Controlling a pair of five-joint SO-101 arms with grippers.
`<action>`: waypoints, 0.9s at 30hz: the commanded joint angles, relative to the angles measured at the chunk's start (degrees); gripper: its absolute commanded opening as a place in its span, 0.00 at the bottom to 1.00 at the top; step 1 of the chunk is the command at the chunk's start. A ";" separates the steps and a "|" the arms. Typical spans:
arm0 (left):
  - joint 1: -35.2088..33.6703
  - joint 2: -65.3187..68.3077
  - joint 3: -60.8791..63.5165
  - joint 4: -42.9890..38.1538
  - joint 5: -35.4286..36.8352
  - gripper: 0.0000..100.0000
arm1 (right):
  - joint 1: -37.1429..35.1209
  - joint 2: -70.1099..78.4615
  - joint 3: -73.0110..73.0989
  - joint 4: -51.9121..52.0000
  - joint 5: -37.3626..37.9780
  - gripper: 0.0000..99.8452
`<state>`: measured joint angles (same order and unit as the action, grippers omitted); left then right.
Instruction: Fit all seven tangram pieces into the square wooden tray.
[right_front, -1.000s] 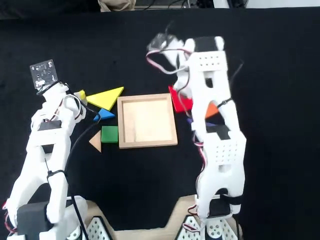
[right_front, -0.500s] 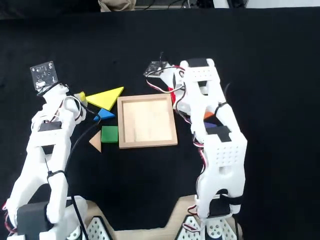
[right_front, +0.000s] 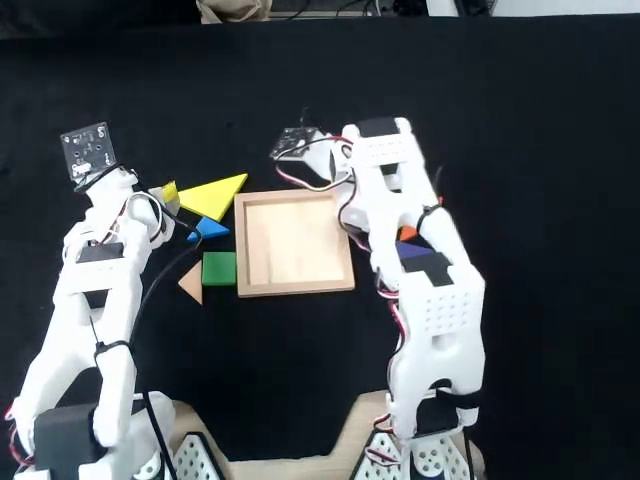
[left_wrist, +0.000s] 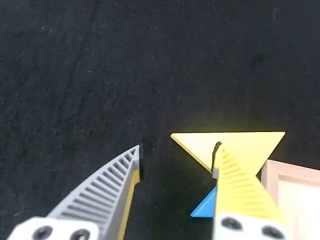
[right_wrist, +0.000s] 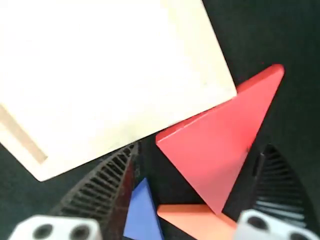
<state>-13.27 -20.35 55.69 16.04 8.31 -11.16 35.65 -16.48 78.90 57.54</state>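
Observation:
The square wooden tray (right_front: 295, 240) lies bare at the table's centre. Left of it are a large yellow triangle (right_front: 213, 195), a small blue triangle (right_front: 207, 229), a green square (right_front: 219, 268) and a tan triangle (right_front: 191, 284). My left gripper (left_wrist: 176, 155) stands open just left of the yellow triangle (left_wrist: 235, 145), one finger above its edge. My right gripper (right_wrist: 197, 150) is open and straddles the red triangle (right_wrist: 220, 135), which lies against the tray's right rim (right_wrist: 200, 107). Neither finger touches the triangle's side. An orange piece (right_wrist: 195, 217) and a dark blue piece (right_wrist: 142, 210) lie beside it.
The right arm (right_front: 385, 170) hangs over the tray's far right corner. The orange piece (right_front: 408, 233) and the dark blue piece (right_front: 415, 250) peek out beneath it. Black cloth covers the table, with free room at the far side and far right.
The right arm has swung left toward the tray's far right corner and now covers the red triangle in the high view. The left arm has not moved.

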 joint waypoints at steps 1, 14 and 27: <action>-0.66 -0.26 -0.75 -0.79 0.35 0.24 | -1.14 -2.51 -1.27 -2.81 0.35 0.36; -0.66 -0.26 -0.66 -0.79 0.18 0.24 | 0.70 4.35 -0.66 -4.48 0.44 0.36; -0.66 -0.26 -0.66 -0.79 0.18 0.24 | 3.25 4.09 -0.48 -2.81 2.99 0.35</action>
<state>-13.27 -20.35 55.69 16.04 8.31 -10.11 39.78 -16.66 75.03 59.38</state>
